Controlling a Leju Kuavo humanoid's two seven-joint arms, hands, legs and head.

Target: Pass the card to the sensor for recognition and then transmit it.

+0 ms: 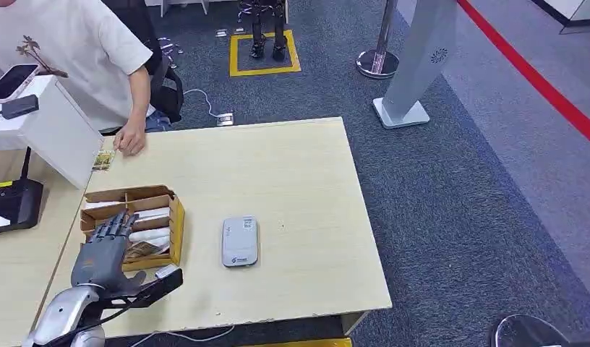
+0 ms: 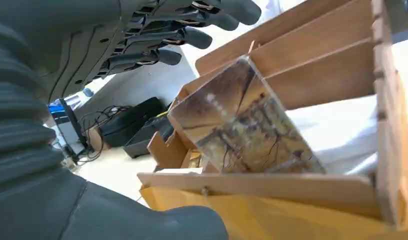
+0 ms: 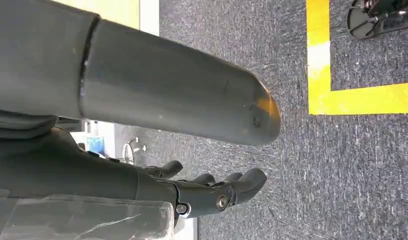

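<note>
Card: picture-printed, standing tilted on edge in the near slot of the wooden box, which sits at the table's left side. Left hand: spread wide and holding nothing, poised right above that slot, so the card lies just beneath and ahead of its fingers. Sensor: grey, flat, on the table to the right of the box, apart from it. Right hand: hanging toward the carpet, fingers loosely parted, holding nothing, well away from the card. The left hand is plainly the nearer.

Brown landscape print being shown on card; tan wooden box; grey sensor; pale wood table.
</note>
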